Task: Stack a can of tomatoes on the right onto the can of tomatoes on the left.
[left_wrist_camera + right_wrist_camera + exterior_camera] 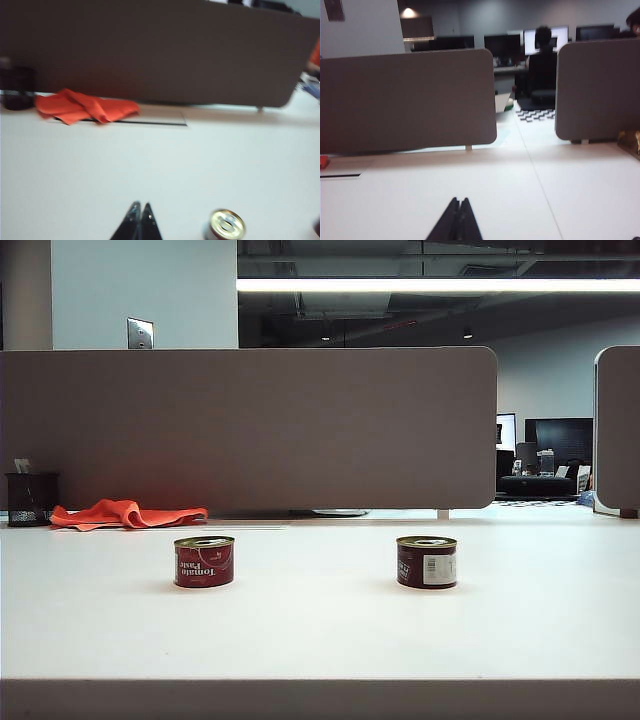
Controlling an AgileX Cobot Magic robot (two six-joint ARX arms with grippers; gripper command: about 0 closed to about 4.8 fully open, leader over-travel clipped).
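Two short dark-red tomato cans with gold lids stand upright on the white table. The left can [204, 561] shows its "Tomato Paste" label; the right can [427, 562] shows a white barcode panel. Neither arm appears in the exterior view. My left gripper [140, 205] is shut and holds nothing; one can [226, 225] stands close beside it, apart from the fingertips, its gold lid facing the camera. My right gripper [459, 200] is also shut and holds nothing, over bare table, with no can in its view.
An orange cloth [125, 514] lies at the back left next to a dark mesh cup [31, 499]. A grey divider panel [250, 430] runs along the table's far edge, with a second panel [617, 430] at the far right.
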